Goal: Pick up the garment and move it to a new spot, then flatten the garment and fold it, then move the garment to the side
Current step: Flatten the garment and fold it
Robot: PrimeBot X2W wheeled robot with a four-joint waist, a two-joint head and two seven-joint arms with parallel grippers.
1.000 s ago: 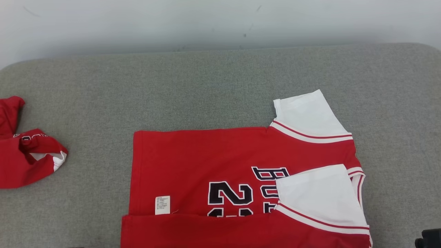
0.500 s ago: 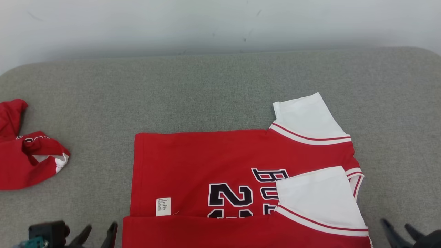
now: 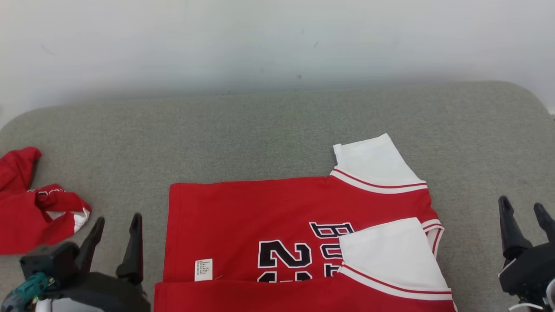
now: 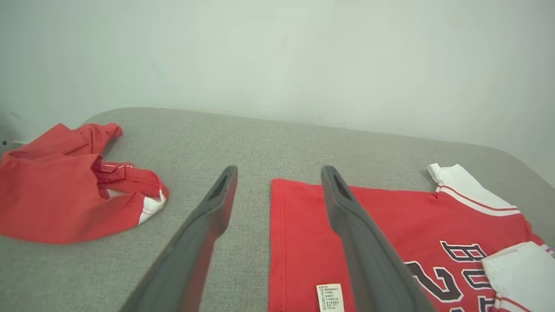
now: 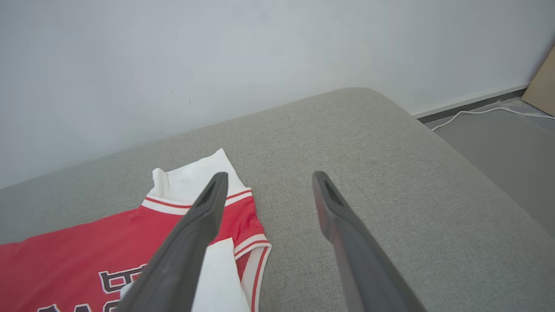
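**Jersey half-folded, both tools empty: mind the layers**

The red basketball jersey w/ white sleeves and black lettering [image 3: 260,216] lies flat on the grey fabric-covered table [image 3: 277,130], centre-right and towards the front. Its near long edge is turned up into a red band [image 3: 260,297]. The near white sleeve [image 3: 386,251] is laid in over the lettering, and the far white sleeve [image 3: 373,162] sticks out past the body. The left tool [image 3: 119,218] hangs just off the hem end and the right tool [image 3: 520,203] off the collar end. Both are clear of the cloth, fingers spread wide, holding nothing.

Looks like the fold is partway, w/ the far side not yet done.

Risks from here:
- Pinching only the top layer at the far edge. Thin knit may drag and pull the band and tucked sleeve open.
- Uneven lift, left vs right, would skew the fold and add wrinkles.
- If left out, the far sleeve could flop loose when the jersey is moved aside.
- A crumpled red garment w/ white trim [image 3: 34,216] sits near the left tool. A wide swing could snag it.
- The jersey's front edge runs out of the head view. Can't tell if it overhangs; if so, it could slide off.
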